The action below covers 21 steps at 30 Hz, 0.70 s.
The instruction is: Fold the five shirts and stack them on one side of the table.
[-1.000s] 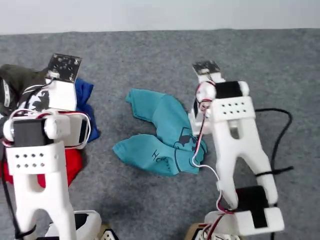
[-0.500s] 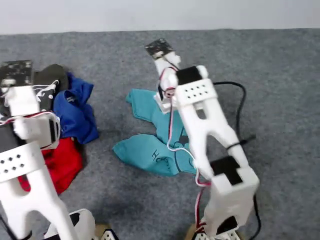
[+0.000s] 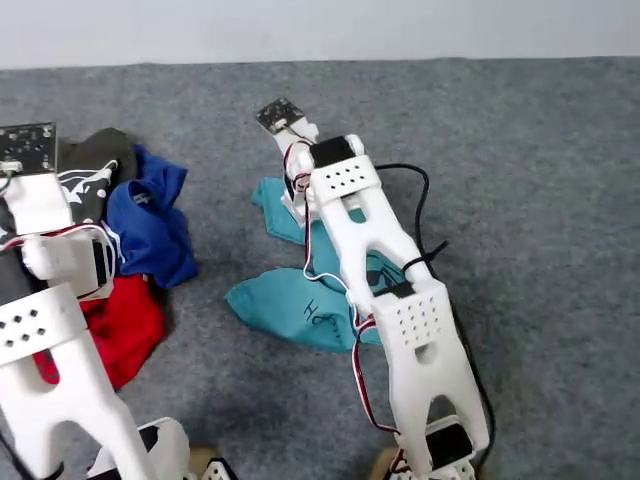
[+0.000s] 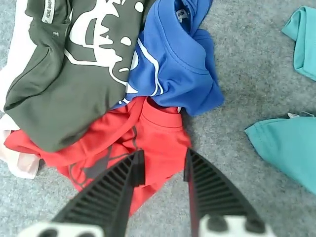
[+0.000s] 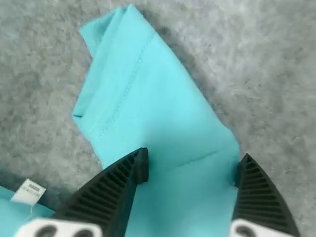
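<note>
The teal shirt, crumpled mid-frame in the high view on the tabletop, looks light and limp, likely to bunch, so the right tool, spread wide above its upper corner, should pinch a hemmed edge; the left tool stands part-open over the red shirt.

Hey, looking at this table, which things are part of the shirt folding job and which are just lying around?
Part of the job: teal shirt, blue shirt, red shirt, dark green shirt, pale shirt under the pile, left gripper, right gripper.

Just there: grey table covering, black cable.
</note>
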Tool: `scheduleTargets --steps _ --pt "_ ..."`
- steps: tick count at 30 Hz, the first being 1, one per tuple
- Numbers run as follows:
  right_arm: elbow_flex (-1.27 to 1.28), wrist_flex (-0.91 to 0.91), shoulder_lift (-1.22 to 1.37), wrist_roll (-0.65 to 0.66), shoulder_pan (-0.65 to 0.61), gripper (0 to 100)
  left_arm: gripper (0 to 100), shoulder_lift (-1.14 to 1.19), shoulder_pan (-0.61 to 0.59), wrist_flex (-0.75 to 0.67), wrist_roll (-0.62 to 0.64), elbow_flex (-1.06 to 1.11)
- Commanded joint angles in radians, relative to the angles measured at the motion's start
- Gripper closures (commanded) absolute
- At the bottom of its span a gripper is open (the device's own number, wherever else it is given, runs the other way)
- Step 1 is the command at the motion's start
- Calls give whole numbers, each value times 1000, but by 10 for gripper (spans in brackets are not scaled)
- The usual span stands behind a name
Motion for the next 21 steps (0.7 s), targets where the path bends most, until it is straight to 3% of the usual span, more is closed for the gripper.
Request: scheduleTargets --steps 1,3,11,16,21 --pt "-149 70 24 11 -8 861 863 -18 -5 -23 -8 -5" --pt "-221 105 51 11 -4 988 863 -18 -5 -25 -8 5" --pt "-509 229 73 18 19 990 863 -25 -5 -54 -8 104" --pt "-700 326 74 112 21 990 863 -25 -5 -54 -6 102" --pt "-792 363 45 117 94 990 863 -25 -5 -51 -6 99"
